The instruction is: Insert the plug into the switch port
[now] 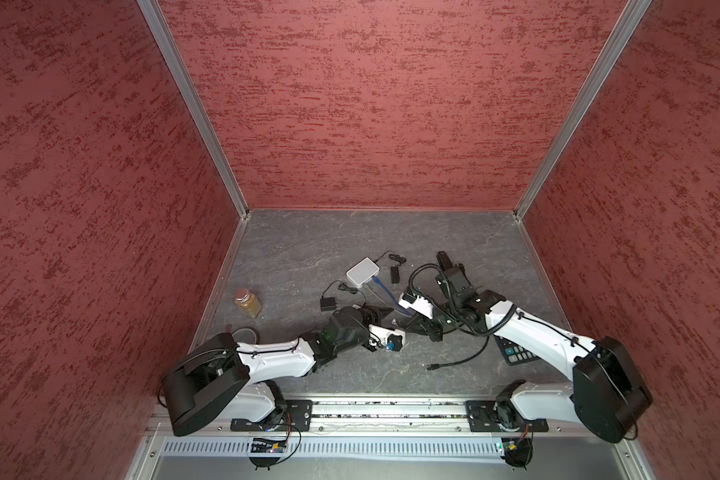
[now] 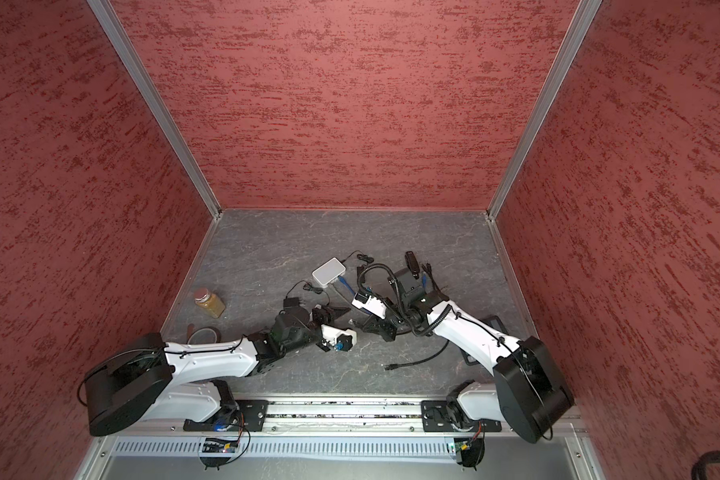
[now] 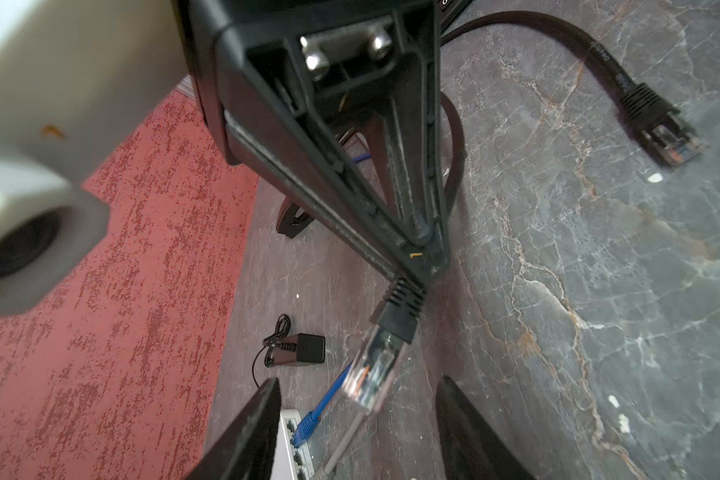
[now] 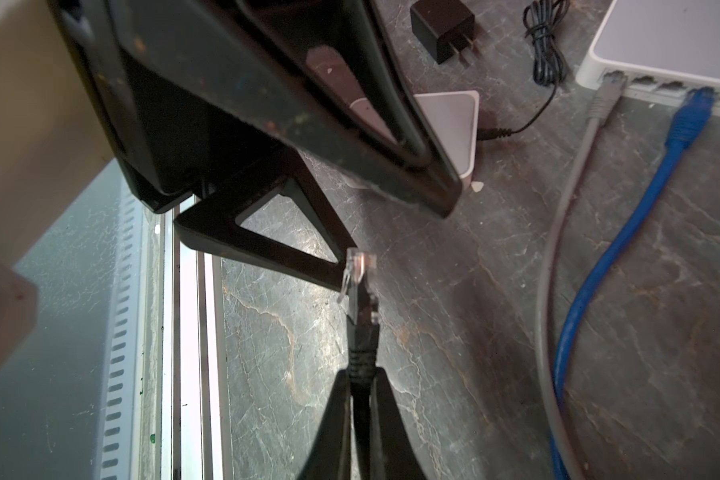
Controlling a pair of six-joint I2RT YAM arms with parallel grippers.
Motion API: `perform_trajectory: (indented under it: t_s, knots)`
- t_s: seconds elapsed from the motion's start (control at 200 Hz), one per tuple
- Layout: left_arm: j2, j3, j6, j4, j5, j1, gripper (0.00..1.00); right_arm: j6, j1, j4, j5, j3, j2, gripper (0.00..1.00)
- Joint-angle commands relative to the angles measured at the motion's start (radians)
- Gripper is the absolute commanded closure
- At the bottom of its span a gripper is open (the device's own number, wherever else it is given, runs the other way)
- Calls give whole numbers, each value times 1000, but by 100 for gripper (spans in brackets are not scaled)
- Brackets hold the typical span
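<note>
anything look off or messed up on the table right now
Nothing spilled or broken. One oddity: a loose black plug lies unconnected on the table, while the right claw grips the other plug by its boot.

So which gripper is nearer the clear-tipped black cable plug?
Right. The right gripper grips the clear-tipped black cable plug by its boot; the left gripper has open jaws beside its tip, no contact visible.

walls (image 1: 371,104) red, darker mottled streaks; tabletop (image 1: 292,249) grey marble, pale and rust veins; switch (image 1: 362,272) white; blue cable (image 4: 624,257), grey cable (image 4: 558,232); plug (image 3: 375,365) clear, black boot; jar (image 1: 248,303) amber, pinkish lid; charger (image 3: 304,349) black
</note>
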Motion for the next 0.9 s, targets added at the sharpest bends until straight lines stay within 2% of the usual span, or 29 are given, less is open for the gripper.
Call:
perform_trajectory:
  t_s: [0.0,0.521,0.822,0.892]
  knots:
    - [16,33,23,2,35,-5,44,-26,-4,-31,-52,32,-21,100]
    - [20,64,54,-93,86,1,72,-32,-4,-56,-43,70,-14,100]
    - [19,58,49,-75,94,12,80,-30,-5,-55,-37,74,-3,100]
    - [19,53,50,-70,98,12,86,-30,-4,-44,-38,71,-5,100]
